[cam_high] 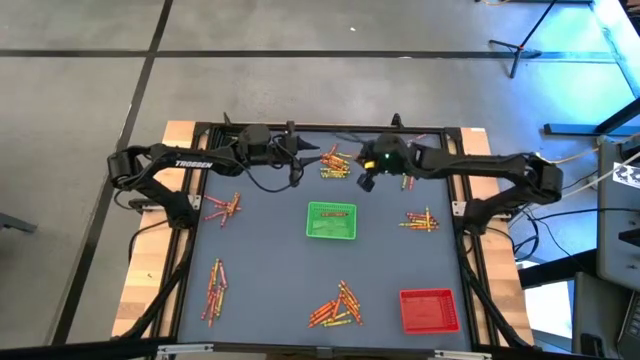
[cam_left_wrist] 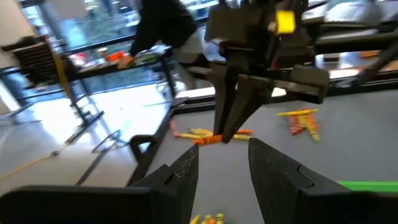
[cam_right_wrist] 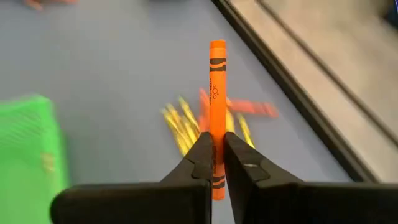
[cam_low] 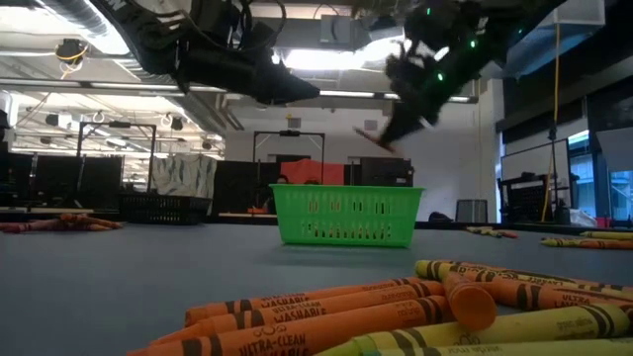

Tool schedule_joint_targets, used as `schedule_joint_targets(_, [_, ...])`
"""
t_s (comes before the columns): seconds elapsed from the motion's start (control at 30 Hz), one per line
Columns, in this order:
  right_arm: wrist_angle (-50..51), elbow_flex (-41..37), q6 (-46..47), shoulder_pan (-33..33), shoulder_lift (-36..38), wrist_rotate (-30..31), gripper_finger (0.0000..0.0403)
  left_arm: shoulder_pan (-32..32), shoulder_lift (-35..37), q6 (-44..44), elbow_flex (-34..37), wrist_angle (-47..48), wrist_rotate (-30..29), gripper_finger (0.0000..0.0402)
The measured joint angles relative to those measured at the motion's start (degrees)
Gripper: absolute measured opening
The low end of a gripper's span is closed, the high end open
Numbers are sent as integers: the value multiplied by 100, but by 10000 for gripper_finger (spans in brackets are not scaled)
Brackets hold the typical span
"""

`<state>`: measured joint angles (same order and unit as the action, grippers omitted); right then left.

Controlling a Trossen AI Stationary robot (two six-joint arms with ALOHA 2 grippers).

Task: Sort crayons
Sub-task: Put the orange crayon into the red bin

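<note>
Dark jointed arms, white TROSSEN lettering, black cables

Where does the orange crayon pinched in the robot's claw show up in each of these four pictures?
High view: hidden under the right gripper, above the table's far middle.
Low view: orange crayon upper middle, in the air.
Left wrist view: crayon centre, crosswise.
Right wrist view: upright at centre.
Shared landmark: green tray, in all four views.
</note>
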<state>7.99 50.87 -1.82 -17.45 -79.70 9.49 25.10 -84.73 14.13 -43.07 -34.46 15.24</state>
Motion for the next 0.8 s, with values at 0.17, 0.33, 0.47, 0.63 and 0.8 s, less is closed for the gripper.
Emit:
schedule_joint_targets(0.17, [-735, 2, -589, 550, 0, -2, 19, 0, 0, 4, 0, 3, 269, 123])
schedule_joint_targets(0.33, [-1152, 4, -920, 913, -86, -3, 19, -51, -50, -46, 0, 117, 678, 123])
schedule_joint_targets(0.47, [-1526, 4, -1107, 1090, -272, -2, 19, -253, -135, 2, 4, 266, 713, 123])
schedule_joint_targets(0.63, [-1706, 4, -1219, 1305, -420, 21, 19, -385, -122, 129, 2, 237, 676, 123])
schedule_joint_targets(0.8, [-1718, 4, -1364, 1462, -420, 340, 19, -385, -114, 146, 2, 238, 691, 123])
